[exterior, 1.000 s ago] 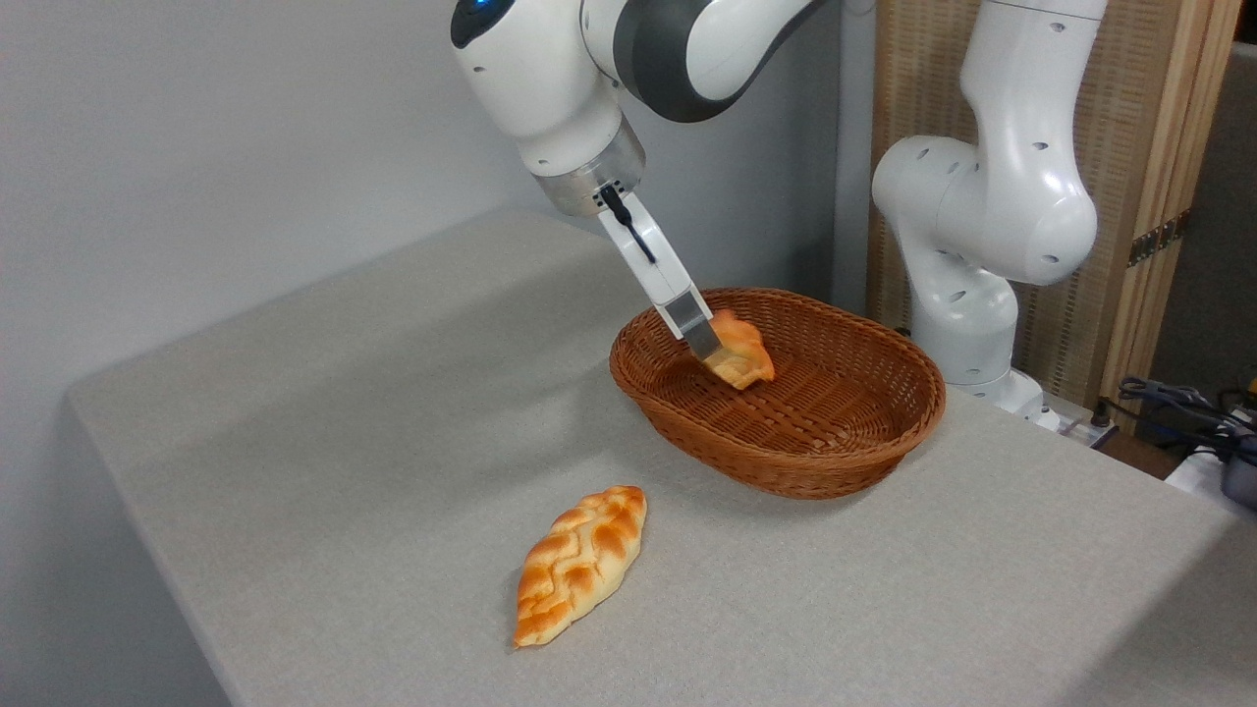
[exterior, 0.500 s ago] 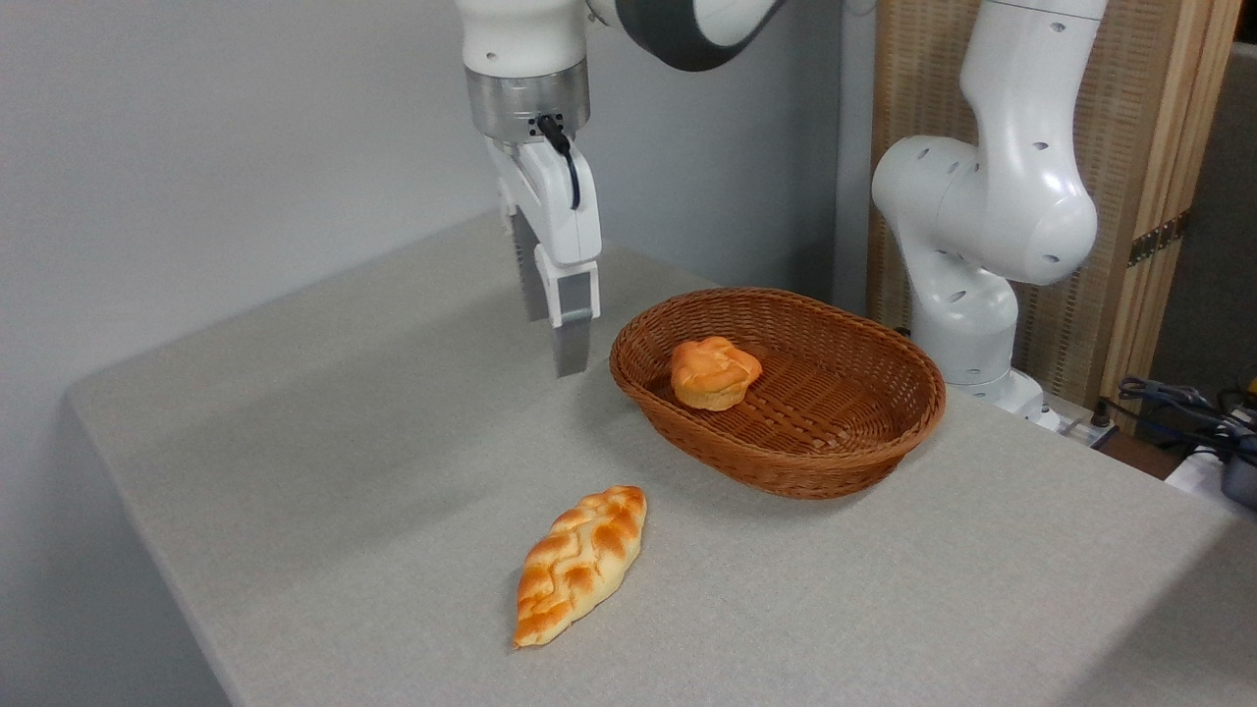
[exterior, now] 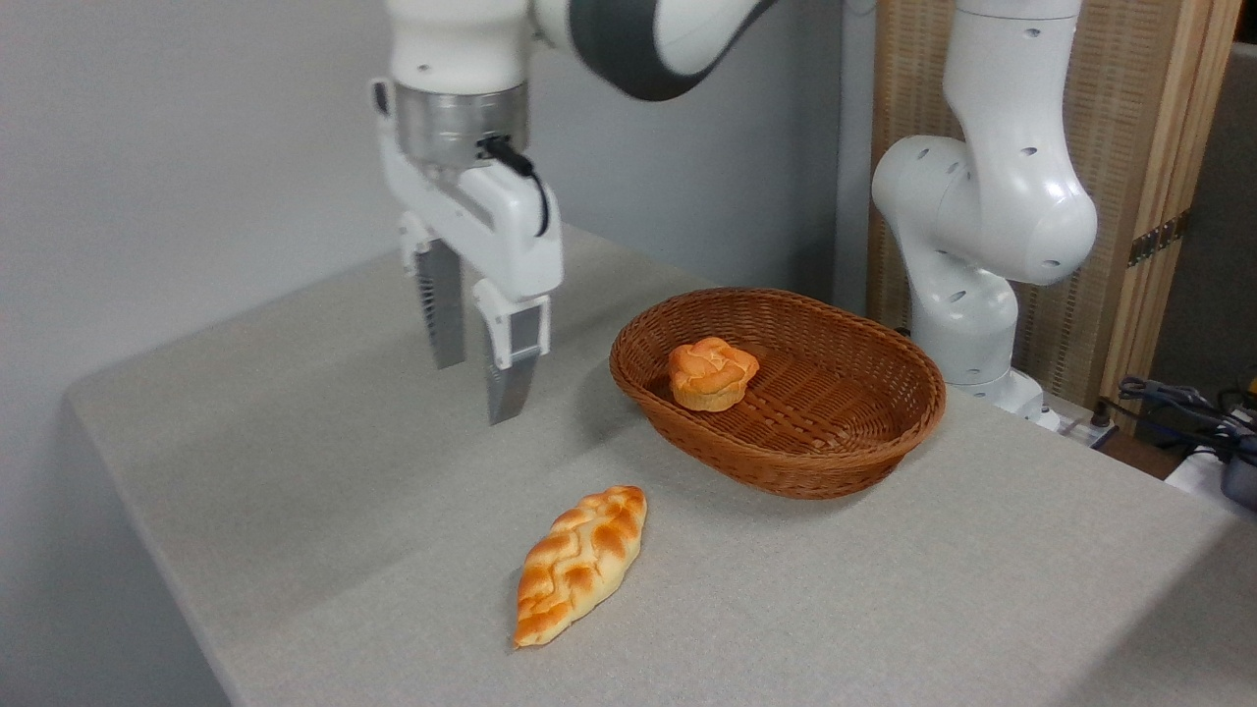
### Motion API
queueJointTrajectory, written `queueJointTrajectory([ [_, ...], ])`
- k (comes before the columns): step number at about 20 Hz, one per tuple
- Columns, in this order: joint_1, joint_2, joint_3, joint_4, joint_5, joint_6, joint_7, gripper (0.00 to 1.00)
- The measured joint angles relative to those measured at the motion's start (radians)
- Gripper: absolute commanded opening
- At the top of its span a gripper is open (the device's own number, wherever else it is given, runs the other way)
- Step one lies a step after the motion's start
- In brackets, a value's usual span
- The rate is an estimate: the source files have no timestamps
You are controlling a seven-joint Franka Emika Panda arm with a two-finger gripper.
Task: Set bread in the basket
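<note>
The bread (exterior: 712,372), a small round orange-brown bun with a knotted top, rests inside the oval reddish-brown wicker basket (exterior: 864,432), toward its left end. My gripper (exterior: 478,381) hangs above the table to the left of the basket, well apart from it. Its two grey fingers point down and stand open with nothing between them.
A longer braided loaf (exterior: 581,561) lies on the grey table (exterior: 295,471) in front of the gripper and basket. The arm's white base (exterior: 982,226) rises behind the basket at the right. Cables (exterior: 1178,403) lie at the far right edge.
The gripper let go of the bread in the basket, then rose and swung left out of the basket over the table. The bread has settled upright.
</note>
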Motion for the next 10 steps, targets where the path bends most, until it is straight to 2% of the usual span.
queueJointTrajectory([
  [2,-0.004,0.044,-0.011,0.04,0.002,0.0,-0.044,1.0],
  [6,-0.004,0.083,-0.02,0.078,0.059,-0.005,-0.082,1.0],
  [10,-0.003,0.109,-0.025,0.128,0.068,-0.049,-0.133,1.0],
])
